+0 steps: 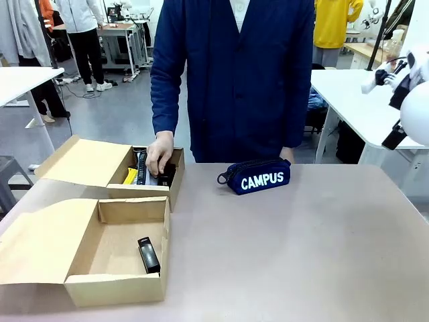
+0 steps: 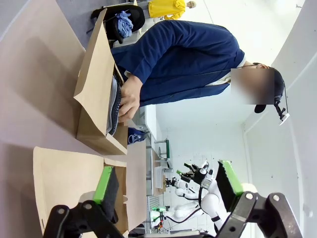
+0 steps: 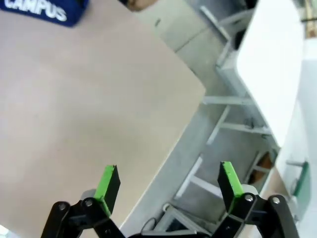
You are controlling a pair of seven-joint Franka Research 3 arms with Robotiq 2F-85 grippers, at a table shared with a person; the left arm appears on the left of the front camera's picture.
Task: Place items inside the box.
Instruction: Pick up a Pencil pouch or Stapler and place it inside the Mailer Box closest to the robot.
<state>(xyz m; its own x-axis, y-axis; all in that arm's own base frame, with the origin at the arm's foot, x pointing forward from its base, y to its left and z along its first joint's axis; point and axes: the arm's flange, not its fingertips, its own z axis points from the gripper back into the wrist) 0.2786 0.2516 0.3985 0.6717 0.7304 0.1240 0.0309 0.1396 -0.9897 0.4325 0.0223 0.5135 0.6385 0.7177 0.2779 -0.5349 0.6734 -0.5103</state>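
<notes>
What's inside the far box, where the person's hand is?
A yellow utility knife and dark items lie in the far box; the person's hand covers the rest, which cannot be identified.

A: What do the left tool (image 2: 166,171) and right tool (image 3: 168,168) look like?
B: Black, jointed, with round screws (image 3: 60,206) at the pivots and bright green pads (image 2: 105,184).
A: And the person (image 1: 268,100)?
B: Wearing a long-sleeved navy jacket (image 1: 201,74) over a white shirt (image 1: 239,8).
</notes>
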